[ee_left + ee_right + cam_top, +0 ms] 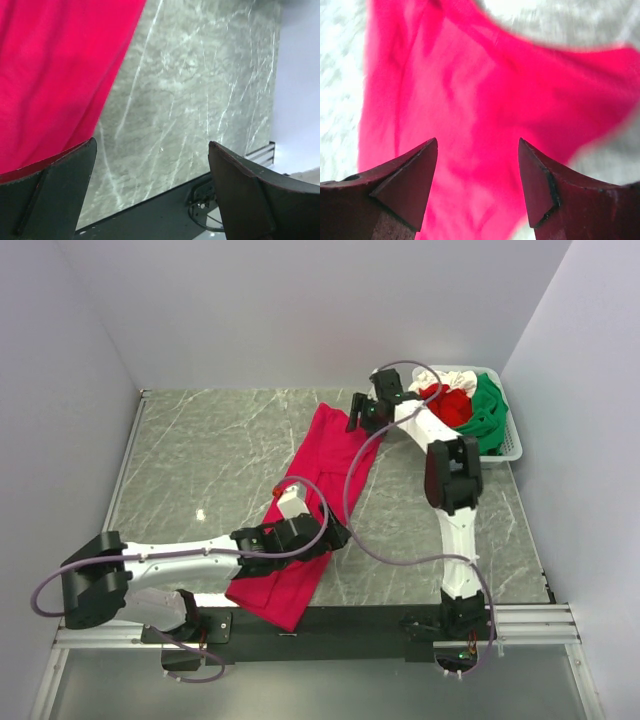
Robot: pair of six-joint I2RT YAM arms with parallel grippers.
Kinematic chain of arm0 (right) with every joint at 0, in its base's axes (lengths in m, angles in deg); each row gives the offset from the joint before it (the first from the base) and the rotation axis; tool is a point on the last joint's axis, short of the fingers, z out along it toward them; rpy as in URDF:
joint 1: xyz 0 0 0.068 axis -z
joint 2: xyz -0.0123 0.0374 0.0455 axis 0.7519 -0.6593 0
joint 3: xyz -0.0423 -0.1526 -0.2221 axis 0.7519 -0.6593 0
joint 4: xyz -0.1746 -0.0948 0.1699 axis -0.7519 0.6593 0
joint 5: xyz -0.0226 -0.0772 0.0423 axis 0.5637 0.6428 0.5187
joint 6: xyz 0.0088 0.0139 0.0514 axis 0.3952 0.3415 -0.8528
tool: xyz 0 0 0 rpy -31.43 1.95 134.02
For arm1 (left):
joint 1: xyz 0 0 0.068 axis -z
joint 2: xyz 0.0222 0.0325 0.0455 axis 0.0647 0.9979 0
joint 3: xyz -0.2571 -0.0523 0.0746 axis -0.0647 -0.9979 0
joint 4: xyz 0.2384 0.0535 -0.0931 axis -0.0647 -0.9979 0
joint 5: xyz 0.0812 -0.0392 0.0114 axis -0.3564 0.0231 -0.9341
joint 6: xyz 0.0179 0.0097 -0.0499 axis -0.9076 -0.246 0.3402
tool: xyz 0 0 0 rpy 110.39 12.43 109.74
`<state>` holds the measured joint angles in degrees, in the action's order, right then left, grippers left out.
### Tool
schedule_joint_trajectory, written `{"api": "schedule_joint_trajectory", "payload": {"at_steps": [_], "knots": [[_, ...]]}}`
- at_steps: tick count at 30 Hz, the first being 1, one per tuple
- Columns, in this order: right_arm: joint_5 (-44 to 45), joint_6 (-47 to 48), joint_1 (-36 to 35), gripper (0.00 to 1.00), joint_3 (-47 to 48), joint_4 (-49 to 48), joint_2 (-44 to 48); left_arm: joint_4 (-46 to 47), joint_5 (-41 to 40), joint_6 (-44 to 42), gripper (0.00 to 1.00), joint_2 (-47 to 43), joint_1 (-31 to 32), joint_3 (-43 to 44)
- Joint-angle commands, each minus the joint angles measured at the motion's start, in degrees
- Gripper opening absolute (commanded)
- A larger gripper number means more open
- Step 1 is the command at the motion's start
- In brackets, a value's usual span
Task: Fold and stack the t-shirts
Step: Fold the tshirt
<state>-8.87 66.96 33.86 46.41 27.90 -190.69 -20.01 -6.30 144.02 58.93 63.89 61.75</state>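
Gray marble table (200, 450) with pale walls around it fills the view from above. A big crimson t-shirt (325, 455) lies on it in a long strip. The left gripper (336, 536) sits at the right edge of the shirt's near half. The right gripper (358, 414) is over the shirt's far end. Just to the right of the right gripper stands a white basket (512, 445) with a white shirt (447, 376), a red shirt (455, 406) and a green shirt (490, 412) bunched up inside. A purple cable (350, 480) from the right arm crosses over the crimson t-shirt.

From the left wrist, the left gripper (152, 145) is spread wide and holds nothing. The crimson t-shirt (50, 75) lies to its left, with the edge running under the left finger. Bare table (200, 90) shows between the fingers.

From the right wrist, the picture is blurry. The right gripper (477, 142) is also spread apart with nothing in it. The crimson t-shirt (485, 100) lies wrinkled under and ahead of both fingers, with table (560, 20) beyond.
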Motion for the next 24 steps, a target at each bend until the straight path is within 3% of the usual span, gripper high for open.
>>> {"api": "schedule_joint_trajectory", "payload": {"at_steps": [1, 5, 10, 18, 24], "knots": [[1.7, 3.6, -1.0, 0.72, -8.1, -7.7, 15.8, -5.1, -4.8, -3.4, 0.99, -3.6, 0.3, 0.3], [4.8, 3.3, -2.8, 0.72, -18.1, -6.3, 24.4, -11.3, -7.2, -1.3, 0.99, -4.9, 0.3, -2.0], [6.9, 2.7, -6.1, 0.71, -28.3, -5.7, 27.6, -14.6, -7.7, -1.3, 0.99, -5.5, 1.0, -5.7], [9.3, 0.9, -9.7, 0.70, -29.8, -5.1, 21.7, -15.0, -6.3, -2.3, 0.99, -2.6, 3.2, -6.5], [11.8, 0.1, -9.7, 0.70, -25.0, -1.1, 14.7, -11.1, -1.5, 0.6, 0.99, -0.8, 3.8, -8.7]]}}
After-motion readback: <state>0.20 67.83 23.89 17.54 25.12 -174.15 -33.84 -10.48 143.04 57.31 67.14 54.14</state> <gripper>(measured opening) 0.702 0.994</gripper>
